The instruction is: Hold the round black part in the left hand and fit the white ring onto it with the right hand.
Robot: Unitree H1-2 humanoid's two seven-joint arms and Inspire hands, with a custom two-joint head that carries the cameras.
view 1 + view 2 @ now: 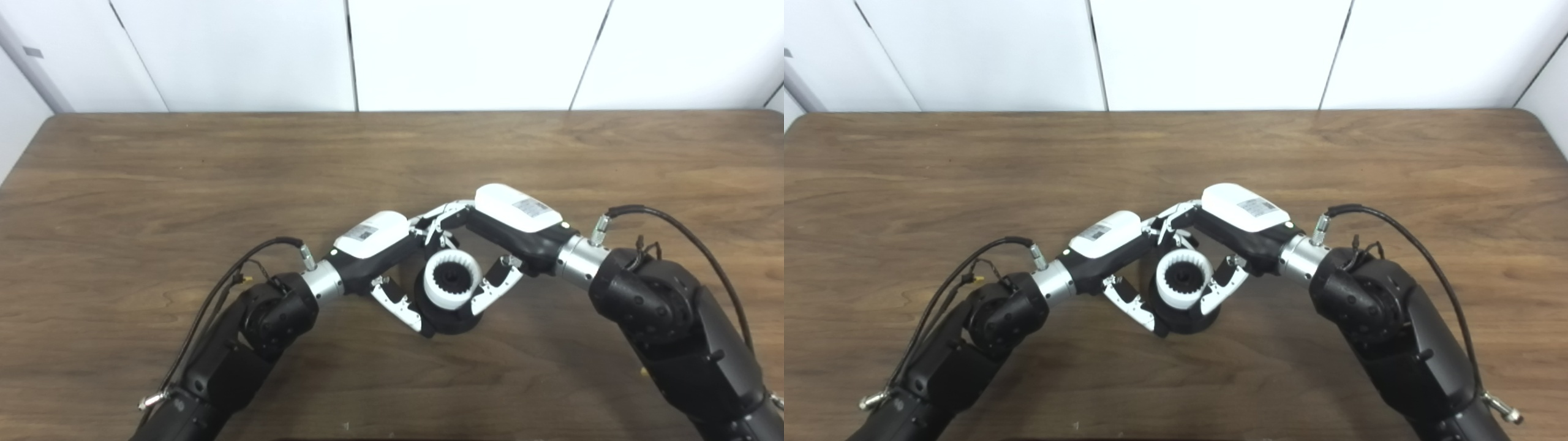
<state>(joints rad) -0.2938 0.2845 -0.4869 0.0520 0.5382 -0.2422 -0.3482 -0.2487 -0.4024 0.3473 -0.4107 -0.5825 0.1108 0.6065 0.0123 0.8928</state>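
Left eye view: left robot hand (383, 260) clamps round black part (450, 318), right robot hand (508, 245) clamps white ring (452, 278).

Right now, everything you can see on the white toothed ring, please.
The white toothed plastic ring is a short, thick-walled collar with small teeth lining its inner bore, through which a dark centre shows. It faces up toward the cameras, sitting on top of the round black part, near the table's front middle. Whether it is fully seated cannot be told. The right hand has fingers at its right side and far edge; the left hand grips the black part below and beside it.
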